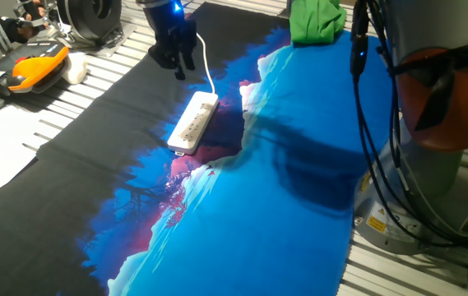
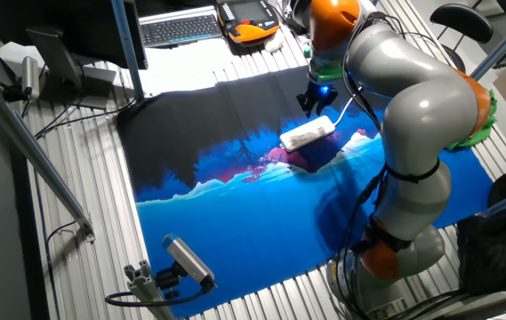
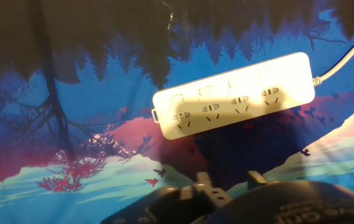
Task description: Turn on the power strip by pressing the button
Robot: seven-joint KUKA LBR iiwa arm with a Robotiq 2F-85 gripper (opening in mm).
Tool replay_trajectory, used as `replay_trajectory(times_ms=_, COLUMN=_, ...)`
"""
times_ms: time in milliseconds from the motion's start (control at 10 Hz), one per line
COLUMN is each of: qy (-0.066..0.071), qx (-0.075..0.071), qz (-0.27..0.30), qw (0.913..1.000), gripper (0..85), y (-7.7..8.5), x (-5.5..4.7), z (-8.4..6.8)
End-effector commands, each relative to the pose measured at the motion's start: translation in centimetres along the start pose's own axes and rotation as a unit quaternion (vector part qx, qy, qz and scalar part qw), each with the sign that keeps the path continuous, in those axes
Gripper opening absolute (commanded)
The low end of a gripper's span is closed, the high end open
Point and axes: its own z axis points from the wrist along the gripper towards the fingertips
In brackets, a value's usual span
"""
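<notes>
Hand (image 1: 178, 59) hovered above the strip's (image 1: 193, 122) cord end, touching nothing; its fingers were apart. Strip lay flat on the blue-and-black cloth (image 1: 283, 205).

The button is small but visible on the power strip (image 3: 234, 94); its cord (image 3: 346, 59) runs off the hand view's right edge.

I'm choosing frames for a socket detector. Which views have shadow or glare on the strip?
Hand view: a dark shadow band crosses the power strip, dimming its sockets, and warm light tints it. One fixed view: the strip is evenly lit and sharp, with shadow on the cloth beside it. Other fixed view: the strip is small but bright.
</notes>
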Motion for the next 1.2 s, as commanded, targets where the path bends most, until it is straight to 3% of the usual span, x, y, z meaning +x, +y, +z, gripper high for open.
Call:
replay_trajectory(times_ms=0, qy=0.001, qx=0.000, qz=0.000, qw=1.0000, gripper=0.0, y=-0.01, x=-0.01, z=-0.01)
replay_trajectory(times_ms=500, qy=0.001, qx=0.000, qz=0.009, qw=1.0000, gripper=0.0, y=-0.01, x=-0.02, z=-0.02)
replay_trajectory(times_ms=600, qy=-0.025, qx=-0.008, qz=0.030, qw=0.9992, gripper=0.0, y=-0.01, x=-0.02, z=-0.02)
replay_trajectory(times_ms=700, qy=-0.024, qx=-0.046, qz=0.057, qw=0.9970, gripper=0.0, y=-0.01, x=-0.02, z=-0.02)
replay_trajectory(times_ms=800, qy=-0.020, qx=-0.074, qz=0.087, qw=0.9932, gripper=0.0, y=-0.01, x=-0.02, z=-0.02)
replay_trajectory(times_ms=900, qy=-0.022, qx=-0.051, qz=0.107, qw=0.9926, gripper=0.0, y=-0.01, x=-0.02, z=-0.02)
replay_trajectory(times_ms=1000, qy=-0.017, qx=-0.053, qz=0.109, qw=0.9925, gripper=0.0, y=-0.01, x=-0.02, z=-0.02)
replay_trajectory(times_ms=1100, qy=-0.007, qx=-0.068, qz=0.119, qw=0.9905, gripper=0.0, y=-0.01, x=-0.02, z=-0.02)
